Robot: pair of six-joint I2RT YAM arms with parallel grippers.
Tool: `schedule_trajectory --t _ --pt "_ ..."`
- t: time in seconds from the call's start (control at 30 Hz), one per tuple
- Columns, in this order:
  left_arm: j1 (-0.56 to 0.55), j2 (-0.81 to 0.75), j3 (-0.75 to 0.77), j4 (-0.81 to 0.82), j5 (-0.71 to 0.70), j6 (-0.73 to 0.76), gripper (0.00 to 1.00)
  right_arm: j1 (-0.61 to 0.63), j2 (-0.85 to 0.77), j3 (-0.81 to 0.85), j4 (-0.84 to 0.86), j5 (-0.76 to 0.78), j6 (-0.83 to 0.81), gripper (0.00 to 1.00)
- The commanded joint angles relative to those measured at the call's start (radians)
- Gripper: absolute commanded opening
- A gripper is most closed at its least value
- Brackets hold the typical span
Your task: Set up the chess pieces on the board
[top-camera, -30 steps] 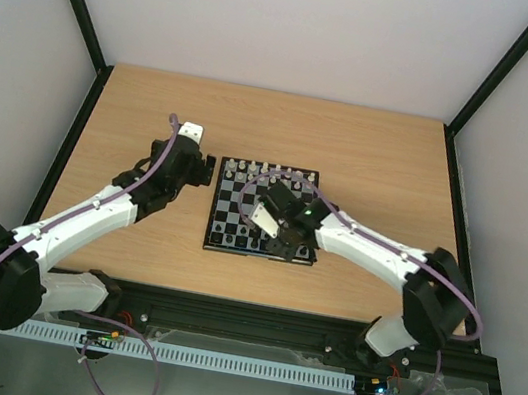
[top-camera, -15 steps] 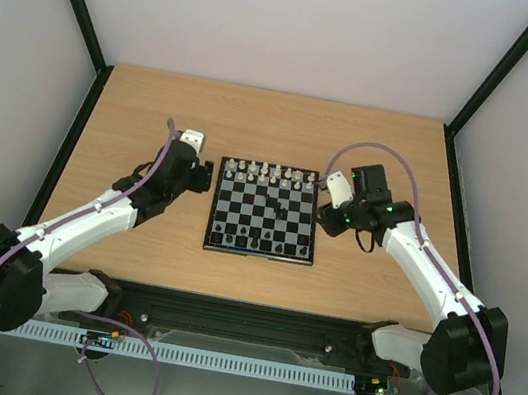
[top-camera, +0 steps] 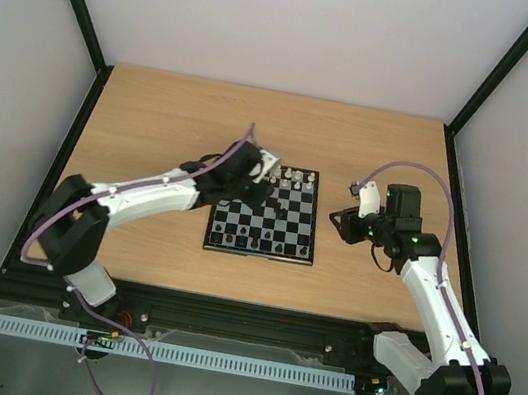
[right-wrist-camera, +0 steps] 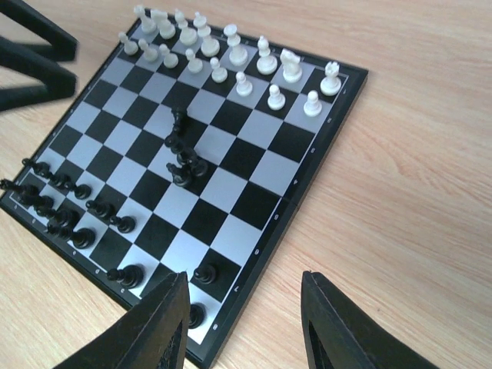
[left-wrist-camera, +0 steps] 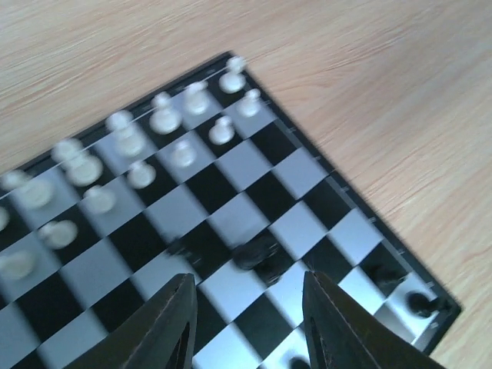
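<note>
Wooden tabletop (top-camera: pixel 157 109) inside white walls (top-camera: pixel 27 36), and a purple cable (top-camera: pixel 421 170) loops over the right arm. Nothing else is loose on the wood, just the board (right-wrist-camera: pixel 265 173) sitting mid-table.

White pieces (right-wrist-camera: pixel 231 58) fill the two far rows. Black pieces (right-wrist-camera: pixel 65 207) crowd the near edge. There's also a black clump (right-wrist-camera: pixel 183 150) bunched in the middle squares; a few look tipped over, but I can't say for sure.

The left arm reaches across the far-left corner of the board, so from above it hides some of the white pieces there. The left end effector (top-camera: pixel 259 179) hangs over that part of the board with its fingers apart and nothing between them. Its wrist view is blurry, but the clump shows just ahead of the gap.

The right end effector (top-camera: pixel 341 221) is off the board's right edge over bare wood, near it but not touching. Its fingers are apart too and empty, well away from the clump. From its camera the left fingers (right-wrist-camera: pixel 34 54) poke in at the top-left corner.
</note>
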Motion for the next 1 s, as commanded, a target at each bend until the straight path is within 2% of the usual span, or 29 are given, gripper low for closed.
schedule_trajectory --t 0.0,0.2,0.3,0.6,0.97 --pt "-0.05 0.109 0.174 -0.126 0.032 -0.054 0.41 -0.008 -0.01 -0.019 0.044 -0.014 0.02 0.41" --pt "-0.082 0.31 0.397 -0.282 -0.02 -0.047 0.33 -0.008 0.01 -0.009 0.044 0.015 0.005 0.41" --pt "-0.088 0.357 0.461 -0.343 -0.054 -0.04 0.34 -0.008 0.0 -0.007 0.043 0.011 0.004 0.41" --pt "-0.088 0.423 0.484 -0.426 -0.068 -0.04 0.35 -0.008 -0.005 -0.006 0.03 0.029 0.0 0.41" --pt "-0.078 0.457 0.475 -0.42 -0.094 -0.045 0.27 -0.008 0.01 -0.004 0.023 0.029 -0.006 0.41"
